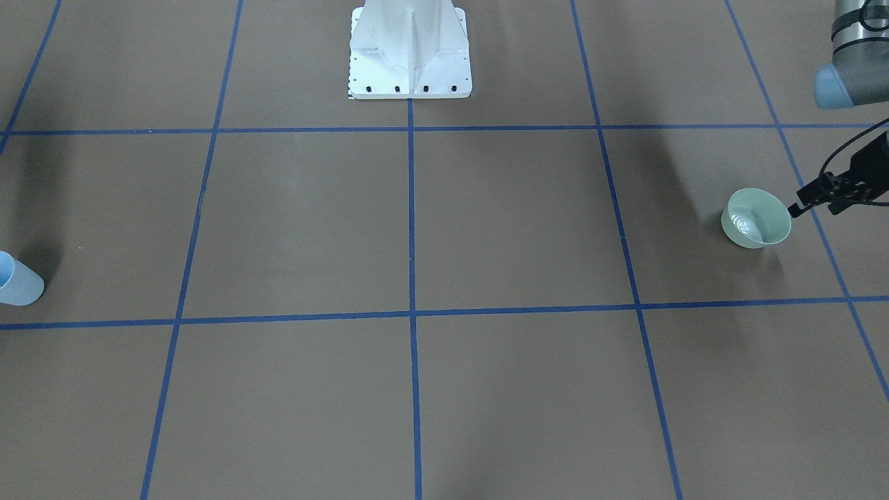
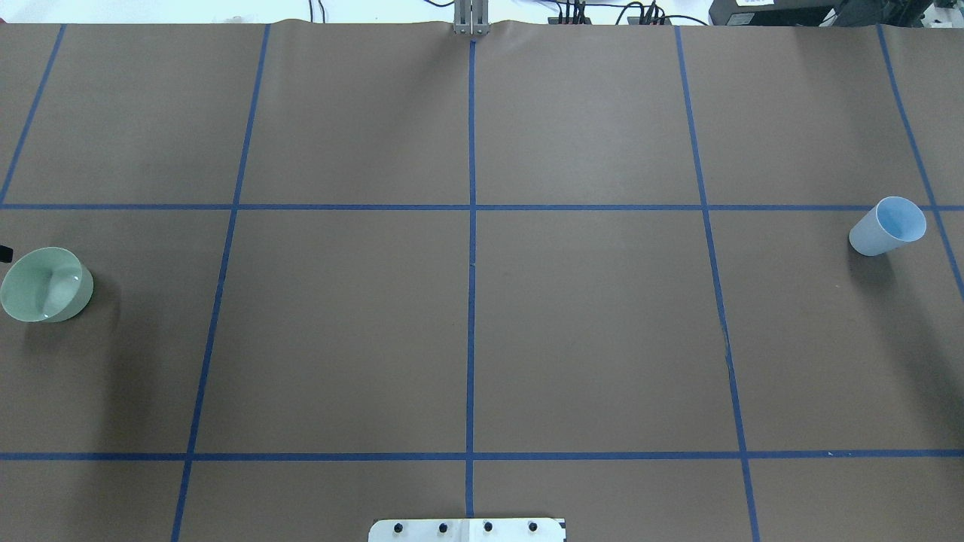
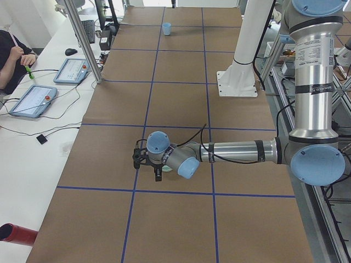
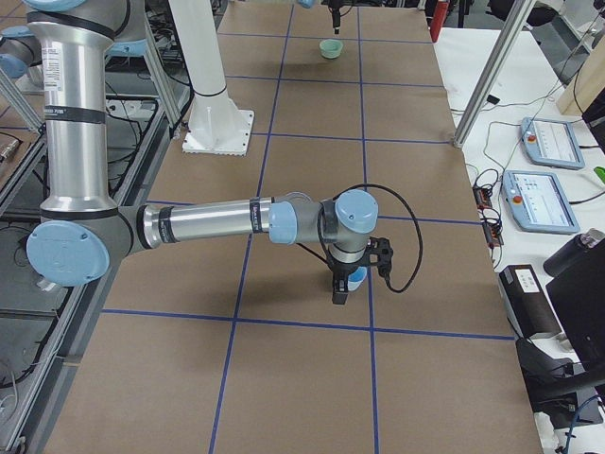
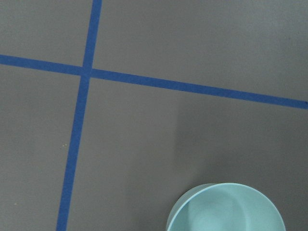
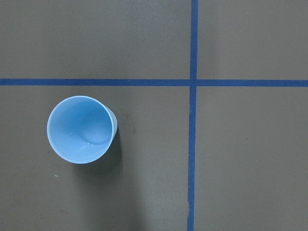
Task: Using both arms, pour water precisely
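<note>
A pale green bowl [image 1: 755, 219] stands on the brown table near my left side; it also shows in the overhead view [image 2: 47, 284] and the left wrist view [image 5: 226, 209]. My left gripper [image 1: 799, 206] hangs by the bowl's rim, its jaws open. A light blue cup [image 2: 887, 226] stands upright at the far right; it also shows in the right wrist view [image 6: 82, 129]. My right gripper [image 4: 338, 295] points down right beside the cup [image 4: 355, 278]; it is open.
The white bolted pedestal [image 1: 410, 48] stands at the table's middle on the robot's side. Blue tape lines [image 2: 471, 226] divide the table into squares. Tablets and cables [image 4: 548, 142] lie on the white bench across the table.
</note>
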